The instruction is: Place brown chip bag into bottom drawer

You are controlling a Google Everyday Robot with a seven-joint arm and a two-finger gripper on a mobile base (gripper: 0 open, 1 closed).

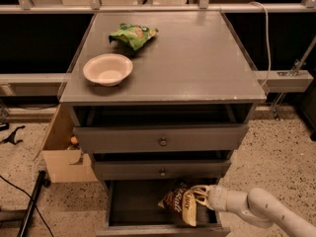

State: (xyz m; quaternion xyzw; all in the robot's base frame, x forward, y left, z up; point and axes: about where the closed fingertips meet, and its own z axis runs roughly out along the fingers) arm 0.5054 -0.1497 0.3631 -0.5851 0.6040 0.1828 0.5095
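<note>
We are viewing a grey cabinet (197,73) that is filling the centre of the frame, with its two shallower upper drawers (160,138) sitting partly pulled out just beneath the top. Below them, at the bottom centre of the frame, the bottom drawer (133,209) is standing fully open, and we are seeing its dark floor bare on the left side. A cardboard box (61,162) is resting on the speckled floor at the lower left, just beside the cabinet. The pale arm (266,209) is reaching in from the lower right corner towards the open drawer. The brown chip bag (177,201) is sitting inside that drawer, towards its right half, tilted with its lettered face turned up to us. On the cabinet top, in the upper left of the frame, a white bowl (107,69) and a green chip bag (133,33) are lying apart from each other and playing no part here. The gripper (200,195) is lying at the bag's right edge, inside the drawer, and is pinching the bag there. We are judging the task nearly done: the bag is already within the drawer, and what is remaining is letting go and drawing the arm clear.
</note>
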